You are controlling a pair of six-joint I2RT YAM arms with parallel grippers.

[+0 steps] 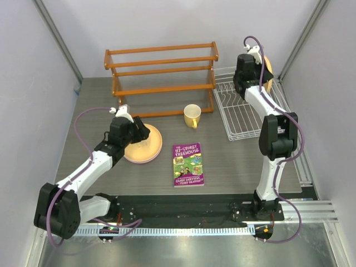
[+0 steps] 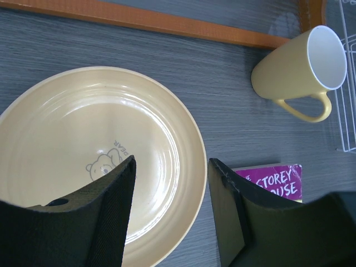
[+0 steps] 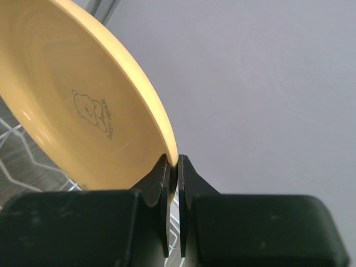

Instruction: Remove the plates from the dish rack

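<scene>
While your right end effector pinches the rim of the orange plate over the dish rack at far right, your left end effector hangs half open just over a tan plate lying on the worktop.

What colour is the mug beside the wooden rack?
The tall handled mug is pale yellow outside, white inside; left wrist view shows it best.

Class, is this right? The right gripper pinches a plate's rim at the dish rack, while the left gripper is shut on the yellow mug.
One error. The left wrist view shows the left gripper open above a plate on the table, the yellow mug apart. The right gripper does pinch another plate by its rim at the dish rack.
</scene>
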